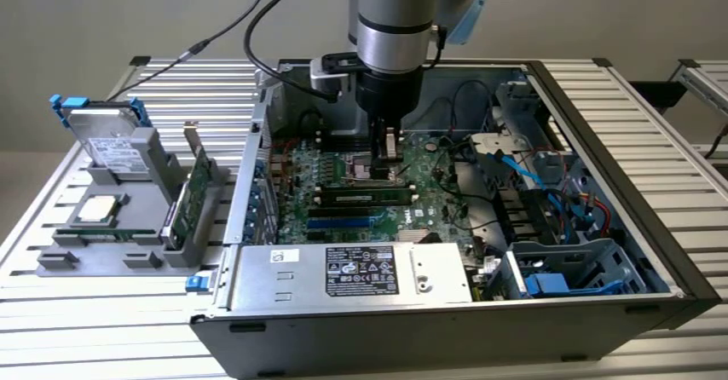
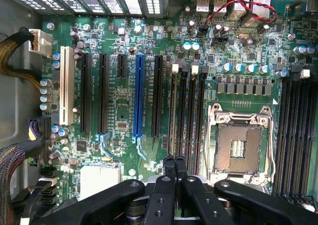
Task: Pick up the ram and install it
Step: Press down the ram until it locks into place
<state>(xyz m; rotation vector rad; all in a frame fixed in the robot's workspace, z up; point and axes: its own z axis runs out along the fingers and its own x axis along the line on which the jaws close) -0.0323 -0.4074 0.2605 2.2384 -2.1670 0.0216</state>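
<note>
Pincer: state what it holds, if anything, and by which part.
Nothing is held. The pincer is shut, its fingertips pressed together with nothing between them, above the motherboard inside the computer case. A ram stick sits in a slot on the board.

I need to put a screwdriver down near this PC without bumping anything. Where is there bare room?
Bare slats of the table lie on the near side of the grey holder tray, and more behind it, beside the case. Inside the case it is crowded: the claw hangs over the motherboard, and cables fill the drive side.
</note>
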